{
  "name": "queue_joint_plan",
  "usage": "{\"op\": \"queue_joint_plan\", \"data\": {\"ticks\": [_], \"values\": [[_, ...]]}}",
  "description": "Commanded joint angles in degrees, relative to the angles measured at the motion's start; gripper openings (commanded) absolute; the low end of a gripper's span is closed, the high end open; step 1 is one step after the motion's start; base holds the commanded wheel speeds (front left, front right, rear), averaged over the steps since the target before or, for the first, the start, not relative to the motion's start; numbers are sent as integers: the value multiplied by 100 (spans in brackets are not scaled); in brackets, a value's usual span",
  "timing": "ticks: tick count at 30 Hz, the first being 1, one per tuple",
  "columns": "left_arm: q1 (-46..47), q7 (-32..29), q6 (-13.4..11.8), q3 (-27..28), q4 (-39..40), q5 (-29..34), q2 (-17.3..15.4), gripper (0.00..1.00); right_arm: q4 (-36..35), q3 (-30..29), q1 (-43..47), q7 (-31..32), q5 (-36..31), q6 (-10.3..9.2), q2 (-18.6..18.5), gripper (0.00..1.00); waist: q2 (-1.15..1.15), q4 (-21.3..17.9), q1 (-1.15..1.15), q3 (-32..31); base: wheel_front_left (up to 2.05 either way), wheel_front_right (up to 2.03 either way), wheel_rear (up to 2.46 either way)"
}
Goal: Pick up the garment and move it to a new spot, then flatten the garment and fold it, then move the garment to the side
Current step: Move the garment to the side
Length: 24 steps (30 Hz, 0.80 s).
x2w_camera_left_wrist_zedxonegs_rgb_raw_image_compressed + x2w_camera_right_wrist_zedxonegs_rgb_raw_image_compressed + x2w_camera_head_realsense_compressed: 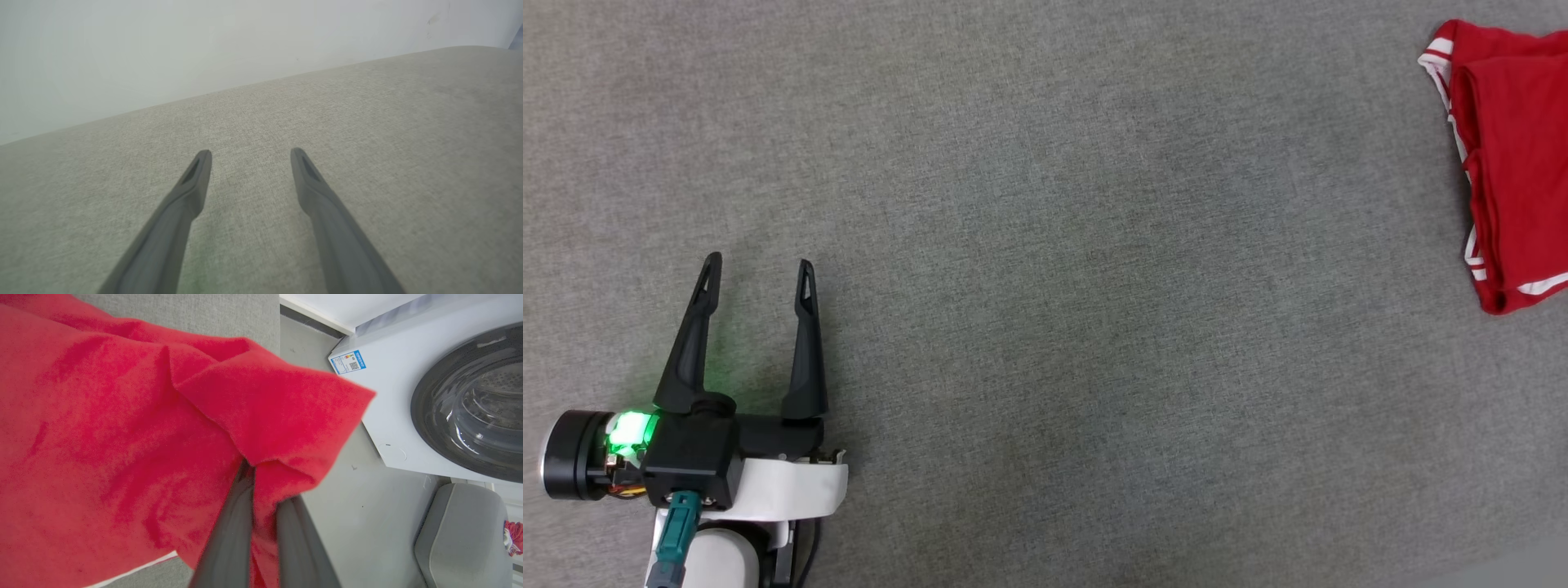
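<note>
Looks like you're nearly done: the garment [1515,163] sits folded at the far right of the grey surface [1045,286], your right gripper [263,486] pinched on a red fold, left gripper [760,261] spread wide and empty, so only the release seems left

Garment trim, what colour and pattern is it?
Red-and-white striped trim on the garment, best in head view.

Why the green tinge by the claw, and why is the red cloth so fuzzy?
Head view: a green light on the left gripper tints the grey fabric beside it. Right wrist view: the red shirt is too near the lens and blurs; the washing machine door shows reflections.
</note>
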<state>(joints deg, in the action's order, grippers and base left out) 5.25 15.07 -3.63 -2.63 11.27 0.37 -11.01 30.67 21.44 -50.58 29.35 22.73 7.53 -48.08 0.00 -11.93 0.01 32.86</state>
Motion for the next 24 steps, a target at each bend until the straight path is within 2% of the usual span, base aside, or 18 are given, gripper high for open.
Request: {"op": "queue_joint_plan", "data": {"ticks": [1, 3, 4, 5, 8, 11, 17, 20, 21, 24], "values": [[61, 12, -37, 20, 15, -8, -29, 100, 112, -16, -29, -16, -29, -8, 82, 0, 0, 7, -1, -12, 0, 0, 0], [50, 12, -68, 20, -17, -23, -5, 100, 352, -100, -9, -67, -116, -8, 225, 0, 0, 24, -1, -90, 0, 0, 0], [34, 12, -80, 8, -42, -33, 11, 100, 440, -144, -4, -118, -153, -8, 303, 27, 0, 35, -1, -156, 0, 0, 0], [9, 12, -92, -6, -76, -42, 28, 100, 530, -194, -1, -221, -234, -8, 351, 100, 0, 56, -1, -246, 0, 0, 0], [-88, 12, -112, -90, -164, -38, 121, 100, 700, -360, 19, -640, -688, -8, 325, 100, 0, 162, -1, -583, 0, 0, 0], [-213, 12, -132, -195, -245, -51, 217, 100, 766, -635, 116, -1120, -1138, -8, 471, 100, 0, 278, -1, -948, 0, 0, 0], [-513, 12, -197, -233, -337, -111, 367, 100, 337, -1156, 381, -2365, -1622, -8, 900, 100, 0, 501, -1, -1530, 0, 0, 0], [-649, 12, -181, -248, -416, -147, 404, 100, 20, -1463, 580, -3174, -1822, -8, 1254, 100, 0, 623, -1, -1771, 0, 0, 0], [-773, 12, -193, -241, -482, -144, 449, 100, -258, -1707, 838, -3884, -2157, -8, 1622, 100, 0, 765, -1, -1988, 0, 0, 0], [-898, 11, -222, -216, -538, -151, 490, 100, -501, -1881, 1119, -4282, -2354, -8, 2090, 100, 0, 899, -1, -2181, 0, 0, 0]]}}
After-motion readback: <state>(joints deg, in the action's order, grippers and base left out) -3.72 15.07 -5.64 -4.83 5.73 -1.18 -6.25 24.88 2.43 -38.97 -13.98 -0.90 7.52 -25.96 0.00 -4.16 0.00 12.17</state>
